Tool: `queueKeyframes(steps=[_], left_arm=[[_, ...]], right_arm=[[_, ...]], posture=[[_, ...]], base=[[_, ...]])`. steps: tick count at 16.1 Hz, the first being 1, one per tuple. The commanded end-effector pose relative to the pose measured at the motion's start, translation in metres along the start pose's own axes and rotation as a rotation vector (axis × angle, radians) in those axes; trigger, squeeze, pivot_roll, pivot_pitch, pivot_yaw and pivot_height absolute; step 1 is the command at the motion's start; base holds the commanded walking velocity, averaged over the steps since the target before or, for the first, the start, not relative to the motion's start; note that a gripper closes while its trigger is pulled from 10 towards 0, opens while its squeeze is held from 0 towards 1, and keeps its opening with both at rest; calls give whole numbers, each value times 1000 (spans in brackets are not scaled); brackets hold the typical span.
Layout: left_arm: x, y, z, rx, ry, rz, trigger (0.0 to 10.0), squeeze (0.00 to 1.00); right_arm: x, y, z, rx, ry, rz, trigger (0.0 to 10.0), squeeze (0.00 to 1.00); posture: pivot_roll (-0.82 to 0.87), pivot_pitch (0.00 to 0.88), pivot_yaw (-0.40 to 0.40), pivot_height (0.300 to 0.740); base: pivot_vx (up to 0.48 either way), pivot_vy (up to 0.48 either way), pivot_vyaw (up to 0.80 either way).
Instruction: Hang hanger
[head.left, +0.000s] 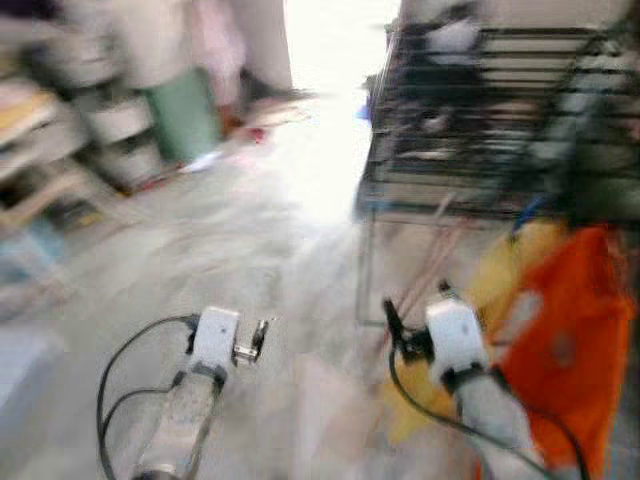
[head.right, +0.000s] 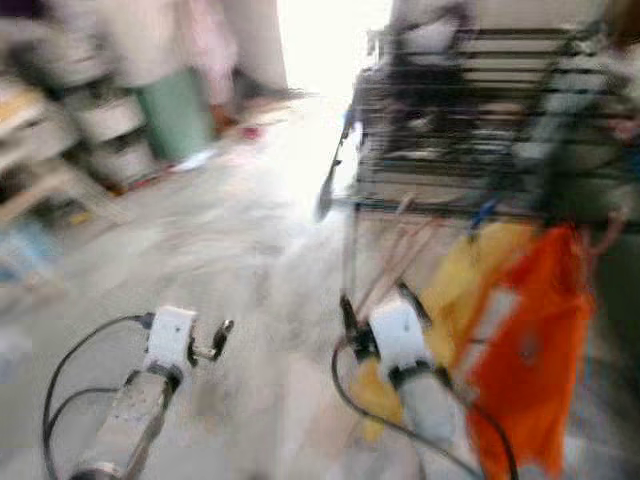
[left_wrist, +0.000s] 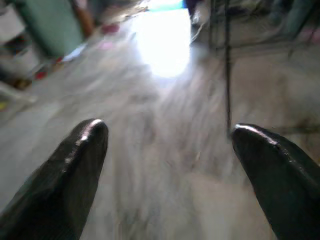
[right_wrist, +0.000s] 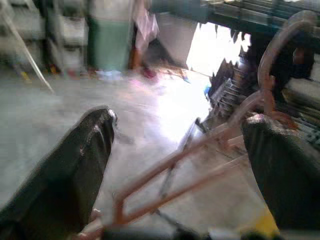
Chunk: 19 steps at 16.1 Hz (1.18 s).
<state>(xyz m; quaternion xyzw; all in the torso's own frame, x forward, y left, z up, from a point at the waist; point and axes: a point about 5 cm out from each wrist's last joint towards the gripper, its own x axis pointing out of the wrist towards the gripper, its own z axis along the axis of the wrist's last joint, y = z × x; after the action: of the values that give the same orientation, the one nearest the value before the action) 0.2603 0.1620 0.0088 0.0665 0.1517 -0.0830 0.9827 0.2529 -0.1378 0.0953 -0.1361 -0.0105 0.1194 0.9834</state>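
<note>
Across the head views, both blurred, a pale grey floor (head.left: 250, 260) ran toward a glaring bright doorway at the far end. Along the left edge of the floor stood cluttered shelves (head.left: 60, 140) and a green bin (head.left: 185, 110). At the far right corner stood a dark wire drying rack (head.left: 480, 110), with an orange garment (head.left: 565, 340) and a yellow garment (head.left: 510, 270) hanging off its near edge. The left arm reached forward low over the floor, its left gripper (head.left: 255, 340) holding nothing. The right gripper (head.right: 380, 305) was raised just before the rack's near edge, and thin pinkish rods of the hanger (head.right: 395, 255) rose beyond it toward the rack — the blur left the grasp unclear from here.

From the left wrist view, the two black fingers (left_wrist: 75, 170) stood well apart with only bare floor between them; a thin black rack leg (left_wrist: 227, 65) showed beyond.

From the right wrist view, the right gripper's fingers (right_wrist: 80, 165) were also spread wide. The pink hanger showed between them, its straight bars crossing the gap and its hook (right_wrist: 280, 45) curving up near the rack's dark bars — the hanger hung from the rack, beyond the open fingers.
</note>
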Motion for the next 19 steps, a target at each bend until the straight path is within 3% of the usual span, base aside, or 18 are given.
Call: queueKeyframes(steps=[1, 3, 8, 12, 19], left_arm=[[2, 3, 4, 23, -4, 7, 10000, 0], [2, 4, 4, 29, -6, 11, 10000, 0], [5, 6, 7, 42, -12, 18, 10000, 0], [1, 6, 2, 32, -9, 49, 10000, 0], [-7, 8, -9, -9, 15, 196, 10000, 0]], right_arm=[[-3, 3, -5, 31, 19, 2, 10000, 0], [1, 6, -5, 71, 16, -14, 10000, 0], [5, 5, -10, 59, 53, 5, 10000, 0], [13, 5, -11, 66, 59, 18, 10000, 0], [32, 12, -12, 84, 78, 102, 10000, 0]], posture=[[-136, 0, 117, 740], [-132, 0, 125, 740], [-118, 0, 119, 740], [-95, 0, 78, 740], [-55, 0, -30, 740]], base=[[-296, 0, 0], [-306, 0, 0], [-310, 0, 0], [-312, 0, 0], [0, 0, 0]])
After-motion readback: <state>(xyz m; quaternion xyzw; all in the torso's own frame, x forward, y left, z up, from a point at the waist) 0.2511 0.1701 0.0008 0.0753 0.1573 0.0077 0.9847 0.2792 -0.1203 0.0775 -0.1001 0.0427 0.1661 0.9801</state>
